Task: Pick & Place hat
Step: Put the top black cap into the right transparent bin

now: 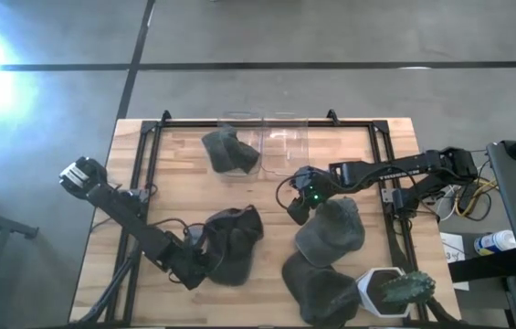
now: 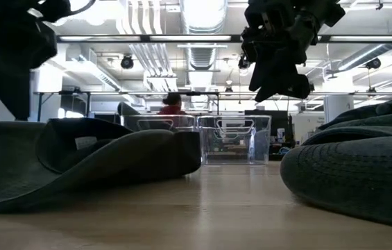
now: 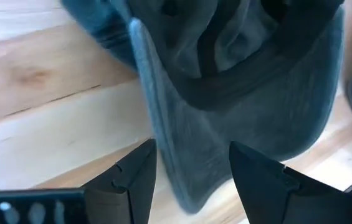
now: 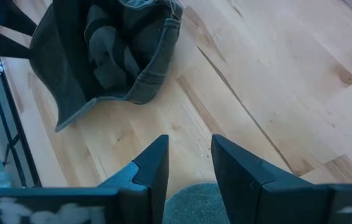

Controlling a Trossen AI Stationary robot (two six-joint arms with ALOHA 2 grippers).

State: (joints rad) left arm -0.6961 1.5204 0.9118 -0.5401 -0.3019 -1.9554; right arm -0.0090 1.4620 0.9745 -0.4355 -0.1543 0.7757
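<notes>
A dark hat (image 1: pixel 230 242) lies upside down on the wooden table, left of centre. My left gripper (image 1: pixel 194 265) is at its near-left edge and open, with the hat's brim (image 3: pixel 188 168) reaching into the gap between my fingers. A grey-green hat (image 1: pixel 331 228) lies crown up at the right. My right gripper (image 1: pixel 301 206) hovers open over its far-left edge (image 4: pixel 191 199), raised above the table in the low view (image 2: pixel 279 62). A third hat (image 1: pixel 317 288) lies at the near right. A fourth hat (image 1: pixel 230 151) sits in a clear bin.
Clear plastic bins (image 1: pixel 271 142) stand at the table's far middle. A white pot with a green plant (image 1: pixel 393 291) stands at the near right corner. A black frame rail (image 1: pixel 390 183) runs round the table. Bare wood lies between the hats (image 1: pixel 276 228).
</notes>
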